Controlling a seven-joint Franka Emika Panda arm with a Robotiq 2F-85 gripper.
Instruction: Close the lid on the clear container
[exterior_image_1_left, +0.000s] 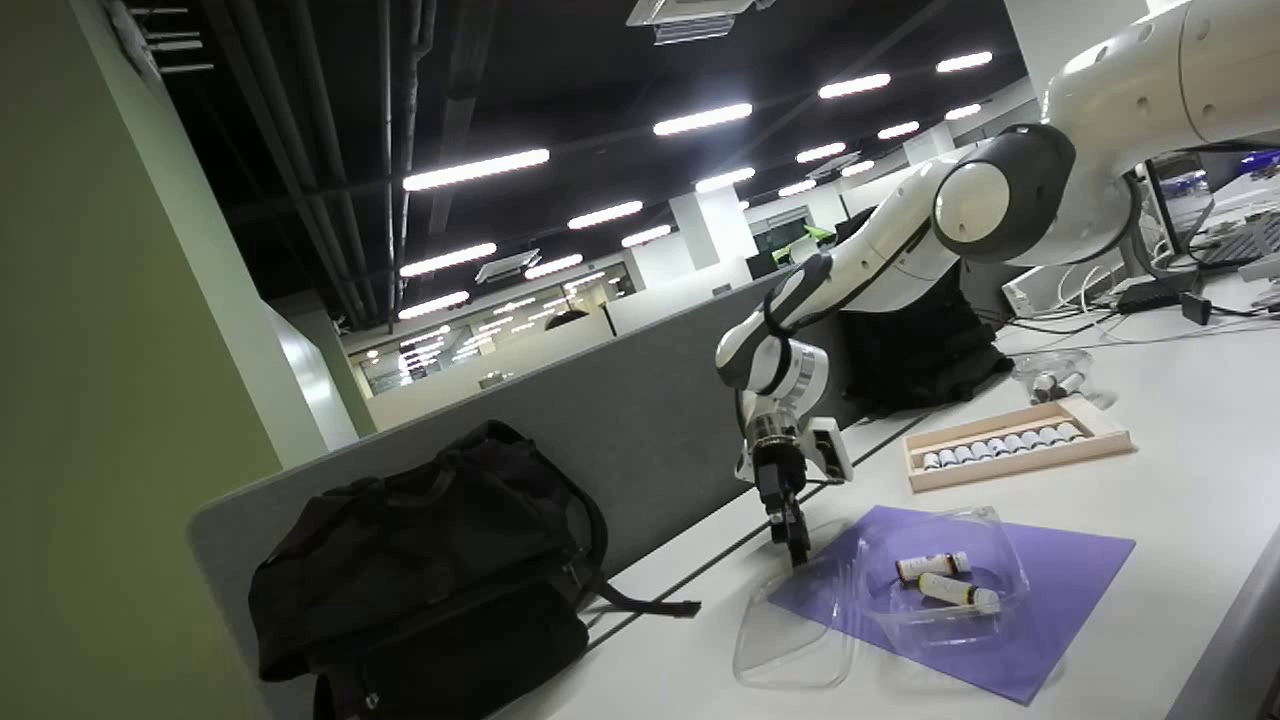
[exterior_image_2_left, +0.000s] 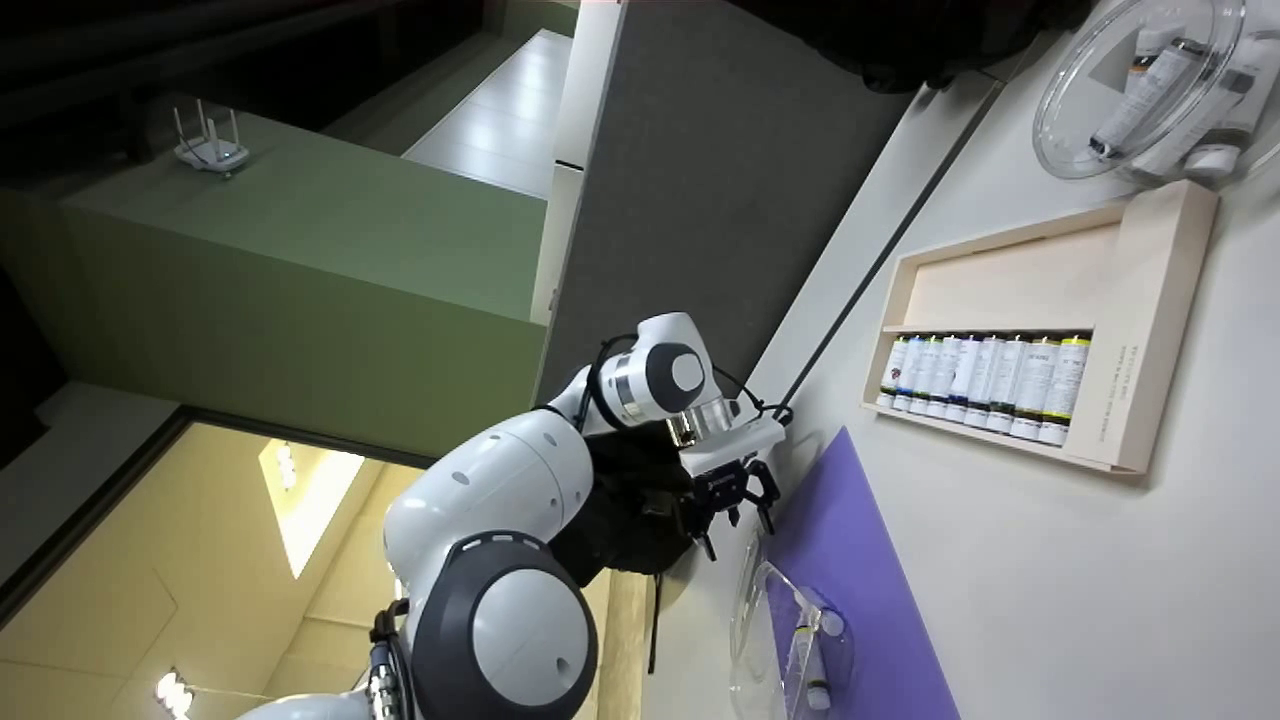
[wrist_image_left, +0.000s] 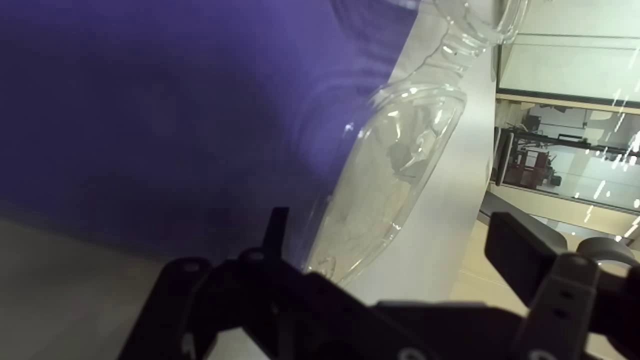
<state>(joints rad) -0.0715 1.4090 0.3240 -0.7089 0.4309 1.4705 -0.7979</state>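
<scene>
The clear container (exterior_image_1_left: 1018, 575) sits on the purple sheet with small labelled tubes (exterior_image_1_left: 930, 567) inside. Its transparent lid (exterior_image_1_left: 795, 645) is open and lies beside it, partly on the sheet and partly on the white table. In the wrist view the lid (wrist_image_left: 380, 190) stretches ahead of the fingers, with a ridged strip and what looks like the container (wrist_image_left: 480, 22) beyond it. My gripper (exterior_image_1_left: 797, 552) points down at the lid's back edge; I cannot tell if it touches. In an exterior view the gripper (exterior_image_2_left: 740, 540) has its fingers apart. The wrist view also shows the gripper (wrist_image_left: 395, 220) open and empty.
The purple sheet (exterior_image_1_left: 1075, 560) lies under the container. A wooden tray of tubes (exterior_image_1_left: 1105, 435) and a round clear box (exterior_image_1_left: 1055, 370) stand further along the table. Black backpacks (exterior_image_1_left: 430, 560) (exterior_image_1_left: 915, 350) lean against the grey partition (exterior_image_1_left: 660, 400) behind the gripper.
</scene>
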